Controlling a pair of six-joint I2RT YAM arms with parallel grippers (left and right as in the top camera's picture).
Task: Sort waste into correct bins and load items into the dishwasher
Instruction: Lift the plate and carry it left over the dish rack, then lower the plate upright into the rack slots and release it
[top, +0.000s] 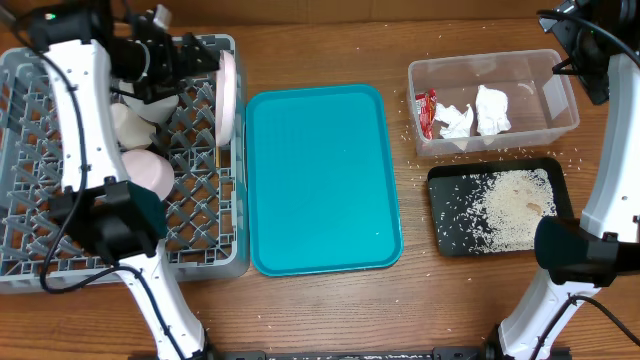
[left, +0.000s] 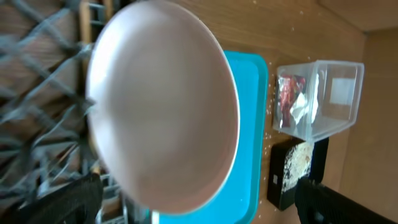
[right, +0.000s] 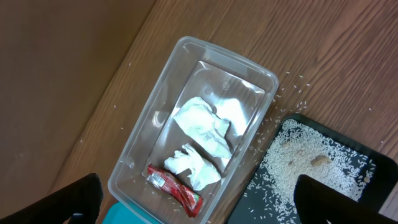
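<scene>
Large plate (top: 228, 92) stands on edge by the dish rack's (top: 30, 200) right wall, its lower rim visible in the wrist view. Left gripper (left: 200, 204) gapes wide, gripping nothing. Left arm (top: 80, 110) partly hides two white crockery pieces (top: 150, 170). Clear tub (top: 555, 95): two napkins (top: 492, 108), one wrapper (top: 426, 112). Rice grains (top: 510, 205) cover the black tray (top: 445, 235). Right gripper (right: 211, 208) is spread and empty.
</scene>
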